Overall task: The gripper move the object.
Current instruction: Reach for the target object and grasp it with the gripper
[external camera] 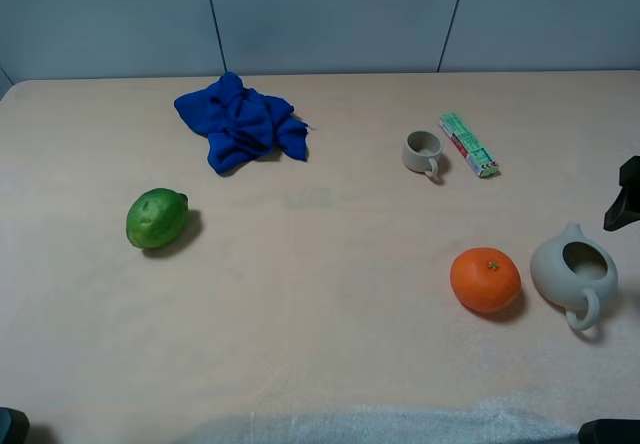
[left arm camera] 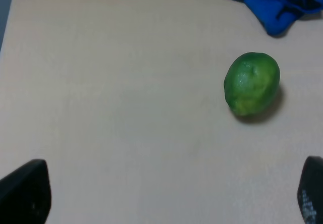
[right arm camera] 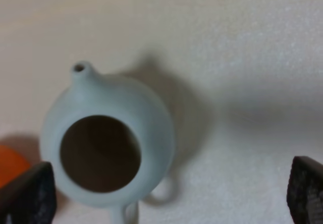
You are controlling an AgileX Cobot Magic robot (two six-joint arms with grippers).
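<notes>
The off-white ceramic pot (external camera: 573, 269) stands upright on the table at the right, spout pointing to the far side and loop handle toward the front edge. In the right wrist view the pot (right arm camera: 106, 143) lies below my right gripper (right arm camera: 166, 196), nearer one fingertip (right arm camera: 25, 196). The jaws are wide apart and hold nothing. A black part of the right arm (external camera: 625, 199) shows at the right edge, above and beyond the pot. My left gripper (left arm camera: 169, 199) is open and empty over bare table, short of a green lime (left arm camera: 251, 82).
An orange (external camera: 485, 279) sits just left of the pot. A small beige mug (external camera: 422, 152) and a green packet (external camera: 468, 144) lie further back. A crumpled blue cloth (external camera: 242, 122) is at the back left, and the lime (external camera: 157, 218) at the left.
</notes>
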